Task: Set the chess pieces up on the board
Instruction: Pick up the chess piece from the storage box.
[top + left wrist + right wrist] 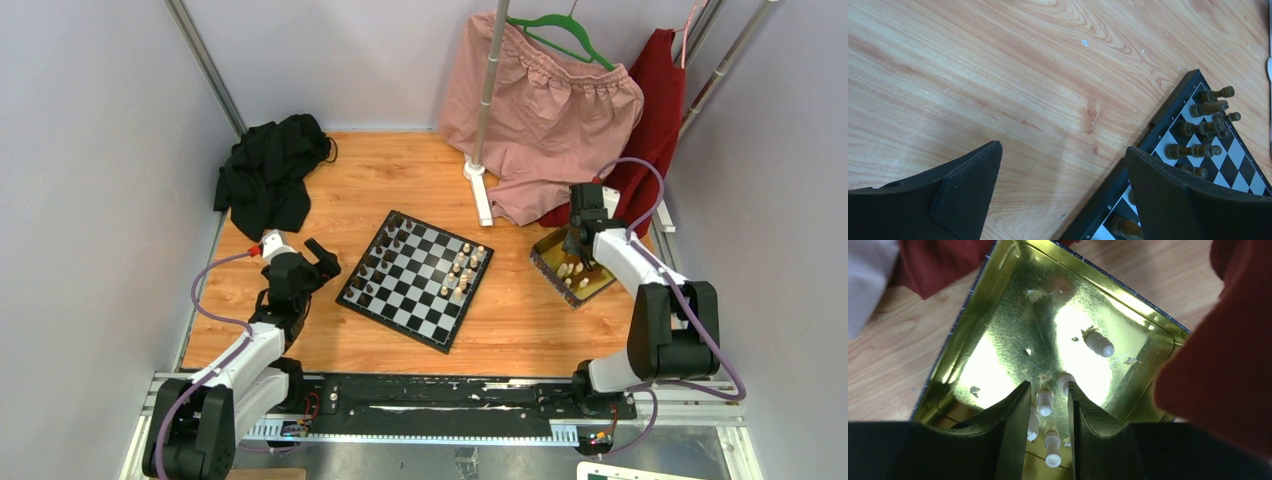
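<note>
Right claw point(1048, 390), wrist view: you held it low inside the gold tray point(1008, 315), at centre right of the overhead frame. Its jaws stood narrow but unclamped, straddling a cream piece point(1044, 401); contact could not be confirmed. The step in hand appeared to be fetching a cream man for the board point(415, 280), which lay mid-worktop with chess pieces point(385, 255) partly ranked. Next, you needed a square close without nudging neighbours. Left claw point(1063, 155) hung wide and empty beside the board's corner.

Black cloth point(268, 178) lies far left; pink shorts point(545, 120), red garment point(655, 90), gold tray point(1008, 325) right.
</note>
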Robot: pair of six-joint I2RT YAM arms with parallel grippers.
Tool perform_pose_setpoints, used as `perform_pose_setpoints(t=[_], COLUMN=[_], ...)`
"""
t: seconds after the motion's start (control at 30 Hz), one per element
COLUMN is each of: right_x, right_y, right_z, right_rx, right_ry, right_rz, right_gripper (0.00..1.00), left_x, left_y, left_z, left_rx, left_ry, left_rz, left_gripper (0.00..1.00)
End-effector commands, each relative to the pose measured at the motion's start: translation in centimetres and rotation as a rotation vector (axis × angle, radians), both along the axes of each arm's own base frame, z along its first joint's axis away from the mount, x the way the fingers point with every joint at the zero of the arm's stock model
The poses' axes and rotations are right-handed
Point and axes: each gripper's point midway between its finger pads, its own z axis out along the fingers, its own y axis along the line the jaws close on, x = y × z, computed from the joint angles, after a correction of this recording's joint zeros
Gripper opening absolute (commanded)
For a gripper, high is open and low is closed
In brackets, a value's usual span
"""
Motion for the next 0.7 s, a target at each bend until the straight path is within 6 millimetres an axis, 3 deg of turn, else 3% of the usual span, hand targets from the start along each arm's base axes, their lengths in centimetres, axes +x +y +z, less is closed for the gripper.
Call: perform_pose_setpoints(t=[0.0,0.67], right_x=[0.0,-1.3], right_y=[-0.9,-2.2], right_z=[-1.4,-4.2], right_rx=[0.041,0.088], right_ry=[0.006,0.069], right_rz=[-0.057,-0.117], right_gripper=[0.37,0.35], left_x=[0.5,0.4], left_y=[0.1,-0.1], left_z=[0.6,0.5], left_rx=[0.009,0.004], left_ry=[-0.032,-0.029], left_rz=[-0.004,-0.013], left_gripper=[1.0,1.0])
